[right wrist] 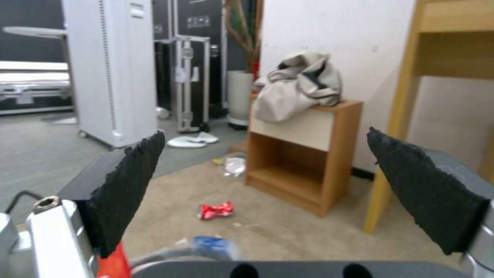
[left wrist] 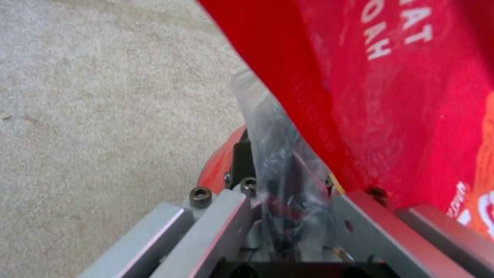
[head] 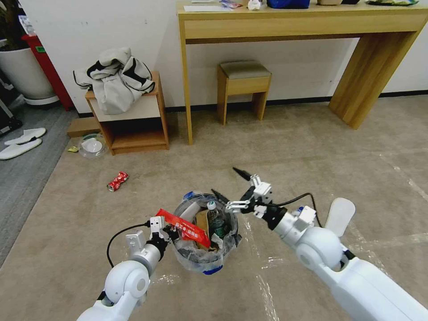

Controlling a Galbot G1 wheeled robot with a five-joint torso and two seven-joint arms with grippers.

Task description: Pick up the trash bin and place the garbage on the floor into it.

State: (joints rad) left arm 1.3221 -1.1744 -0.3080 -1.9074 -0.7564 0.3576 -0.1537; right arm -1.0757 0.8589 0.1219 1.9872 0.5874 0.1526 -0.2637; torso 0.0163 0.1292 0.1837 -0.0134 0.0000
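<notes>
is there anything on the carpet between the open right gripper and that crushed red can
Nothing visible. The right gripper hangs open above the far rim of the trash bin, over which the left gripper holds a red wrapper. From there to the crushed red can lies only bare floor.

Left tool (head: 170, 232) clamped, right tool (head: 231, 183) agape.

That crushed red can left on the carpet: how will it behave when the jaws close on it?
The crushed can lies on its side on the floor, dented, so it probably won't roll far. It looks thin-walled and light, likely to buckle further under a firm squeeze. Its creased metal may slip, so gripping across the flattened middle seems safest.
</notes>
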